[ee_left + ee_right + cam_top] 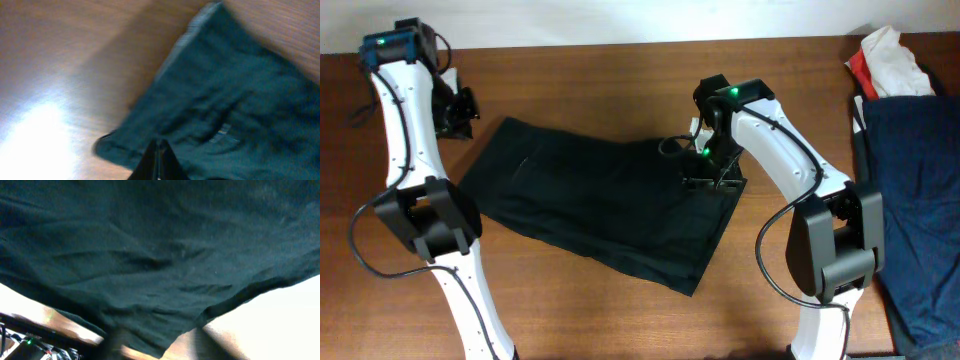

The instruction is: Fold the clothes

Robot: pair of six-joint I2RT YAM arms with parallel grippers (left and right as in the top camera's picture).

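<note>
Black in the overhead view and dark teal up close, a garment (600,205) lies spread flat at the middle of the brown wooden table (570,310), its long axis running from 10 o'clock to 4 o'clock. The left tool (460,110) sits just off the garment's 10 o'clock corner, over bare wood. Its wrist view shows the fingertips (157,161) clenched together into a point with nothing between them, and beyond them a hemmed corner of the cloth with a small stitched detail. The right tool (708,178) is at the garment's 2 o'clock edge, well above the fabric. Its wrist view is filled with wrinkled dark cloth and the fingers are a blur, so I cannot tell whether it grips anything. At the table's 3 o'clock edge lies a navy cloth (920,200), with a red and white cloth (885,60) bunched at 2 o'clock.
</note>
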